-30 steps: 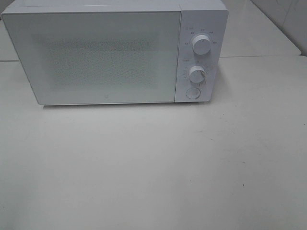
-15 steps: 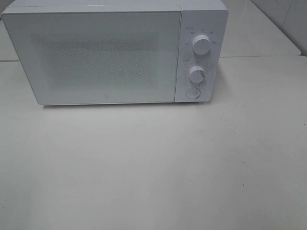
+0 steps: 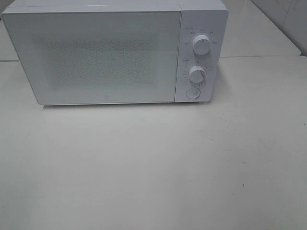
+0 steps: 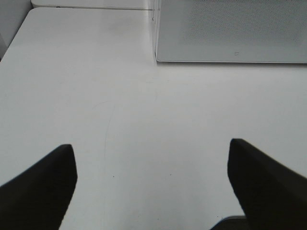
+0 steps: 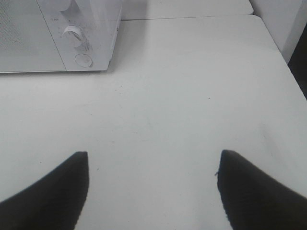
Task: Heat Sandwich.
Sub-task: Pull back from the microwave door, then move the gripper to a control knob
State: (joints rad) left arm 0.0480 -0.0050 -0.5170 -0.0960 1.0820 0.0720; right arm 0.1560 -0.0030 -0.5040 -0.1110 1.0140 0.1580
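Found no sandwich in any of the three views. Could not tell whether it sat behind the speckled door (image 3: pixel 96 57) or somewhere off camera.

Saw the microwave (image 3: pixel 105 52) set at the far side of the table (image 3: pixel 144 167), door shut and facing the arms. Judged that placement as meant to leave the whole near stretch bare for carrying and for the door's swing. Noted the upper knob (image 3: pixel 201 44), lower knob (image 3: pixel 197 74) and round button (image 3: pixel 192 93) stacked on the right-hand panel, likely within easier reach of the right arm.

Found the left gripper (image 4: pixel 149 143) spread wide over bare tabletop, holding nothing, short of the microwave's left front corner. Found the right gripper (image 5: pixel 153 152) likewise spread and empty, well apart from the control panel. Read both as parked clear of the appliance, ready rather than engaged.

Made out the table's left edge in the left wrist view and its right edge in the right wrist view, each some way out from the fingers. Saw a seam behind the microwave where a second surface began. Judged plenty of open room in front, less at the sides.
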